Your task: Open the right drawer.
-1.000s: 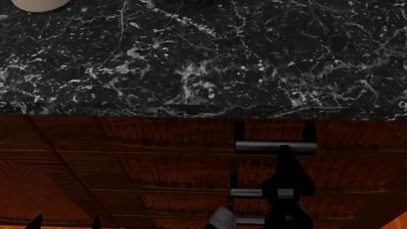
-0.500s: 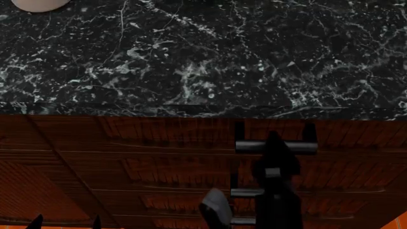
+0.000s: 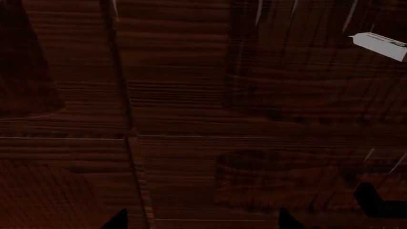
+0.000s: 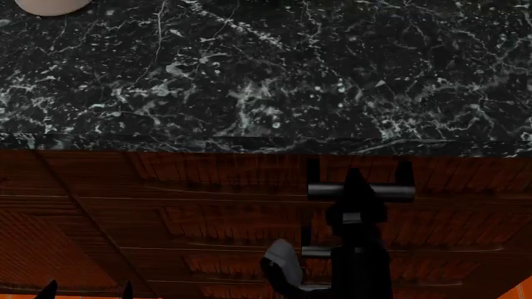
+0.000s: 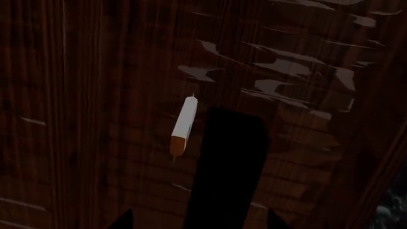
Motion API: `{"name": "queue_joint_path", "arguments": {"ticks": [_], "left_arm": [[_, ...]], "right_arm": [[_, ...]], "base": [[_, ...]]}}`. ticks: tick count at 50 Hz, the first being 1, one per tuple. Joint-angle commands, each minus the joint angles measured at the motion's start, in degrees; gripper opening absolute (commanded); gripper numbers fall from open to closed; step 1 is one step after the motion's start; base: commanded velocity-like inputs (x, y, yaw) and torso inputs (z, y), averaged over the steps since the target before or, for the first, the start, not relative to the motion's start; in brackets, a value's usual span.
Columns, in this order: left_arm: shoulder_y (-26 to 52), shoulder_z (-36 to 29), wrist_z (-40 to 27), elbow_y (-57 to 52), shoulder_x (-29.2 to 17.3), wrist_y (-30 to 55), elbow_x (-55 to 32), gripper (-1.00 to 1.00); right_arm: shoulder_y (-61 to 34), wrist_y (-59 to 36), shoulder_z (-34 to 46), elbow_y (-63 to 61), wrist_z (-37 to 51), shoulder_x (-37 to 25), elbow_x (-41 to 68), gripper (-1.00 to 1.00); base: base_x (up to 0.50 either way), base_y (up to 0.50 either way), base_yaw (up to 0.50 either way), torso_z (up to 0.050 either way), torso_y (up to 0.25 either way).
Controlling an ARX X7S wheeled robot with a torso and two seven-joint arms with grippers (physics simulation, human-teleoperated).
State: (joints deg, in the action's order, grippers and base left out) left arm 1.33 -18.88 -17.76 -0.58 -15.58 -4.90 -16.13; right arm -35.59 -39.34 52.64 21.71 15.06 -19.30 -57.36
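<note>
The right drawer (image 4: 465, 180) is a dark reddish-brown wood front just under the counter edge. Its grey bar handle (image 4: 390, 192) sits on two black posts. My right gripper (image 4: 356, 179) reaches up from below, and its tip overlaps the bar's middle. In the right wrist view the gripper (image 5: 197, 222) is open. A dark, shadowed upright shape, probably the handle (image 5: 226, 167), stands between its two fingertips, with the drawer wood (image 5: 95, 95) behind. My left gripper (image 4: 87, 289) is open and empty at the lower left. It faces plain wood fronts in its wrist view (image 3: 202, 222).
A black marble counter (image 4: 266, 75) overhangs the drawers, with a white rounded object (image 4: 50, 5) at its far left. A shorter grey handle (image 4: 320, 251) on a shallower drawer front shows below, beside my right arm. A small white and orange piece (image 5: 183, 125) lies against the wood.
My right gripper has moved up and slightly left, from overlapping the bar handle's lower part to reaching just above it. The left gripper has not moved.
</note>
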Motion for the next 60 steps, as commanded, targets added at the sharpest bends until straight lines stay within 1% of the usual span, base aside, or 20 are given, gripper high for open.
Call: {"name": "queue_joint_path", "arguments": {"ticks": [1, 24, 25, 30, 40, 51, 53, 57, 60], "left_arm": [[0.1, -0.3, -0.2, 0.0, -0.2, 0.0, 0.0, 1.0], [0.3, -0.9, -0.3, 0.4, -0.4, 0.1, -0.2, 1.0], [0.3, -0.9, -0.3, 0.4, -0.4, 0.1, -0.3, 1.0], [0.3, -1.0, -0.5, 0.2, -0.5, 0.3, -0.4, 1.0], [0.2, -1.2, -0.5, 0.3, -0.6, -0.1, -0.4, 1.0], [0.2, -1.4, -0.8, -0.1, -0.8, 0.0, -0.5, 1.0], [0.4, -1.4, -0.6, 0.3, -0.8, -0.2, -0.5, 1.0], [0.3, -1.5, -0.8, -0.1, -0.9, 0.0, -0.6, 1.0], [0.3, -1.6, -0.9, -0.2, -0.9, 0.1, -0.6, 1.0]], "right_arm": [[-1.2, 0.9, 0.1, 2.9, 0.7, 0.8, 0.6, 1.0], [-4.0, 3.9, -1.6, 9.6, 3.9, 2.9, 3.9, 1.0], [-4.0, 3.6, -1.6, 9.8, 4.0, 3.0, 3.8, -1.0], [-4.0, 3.6, -2.3, 9.2, 5.8, 2.9, 3.9, -1.0], [-3.5, 3.3, -1.9, 8.5, 6.1, 2.4, 3.3, -1.0], [0.5, -1.0, 0.4, -1.4, 2.1, -1.7, -1.6, -1.0], [1.4, -2.7, 1.5, -4.8, -0.1, -3.2, -4.0, -1.0], [2.2, -4.1, 2.8, -8.0, -2.2, -4.8, -6.7, -1.0], [2.9, -4.4, 2.8, -8.5, -1.8, -5.1, -6.9, -1.0]], "base": [[0.0, 0.0, 0.0, 0.0, 0.0], [0.0, 0.0, 0.0, 0.0, 0.0], [0.0, 0.0, 0.0, 0.0, 0.0], [0.02, 0.0, 0.0, 0.0, 0.0], [0.01, 0.0, 0.0, 0.0, 0.0], [0.0, 0.0, 0.0, 0.0, 0.0], [0.0, 0.0, 0.0, 0.0, 0.0], [0.0, 0.0, 0.0, 0.0, 0.0], [0.0, 0.0, 0.0, 0.0, 0.0]]}}
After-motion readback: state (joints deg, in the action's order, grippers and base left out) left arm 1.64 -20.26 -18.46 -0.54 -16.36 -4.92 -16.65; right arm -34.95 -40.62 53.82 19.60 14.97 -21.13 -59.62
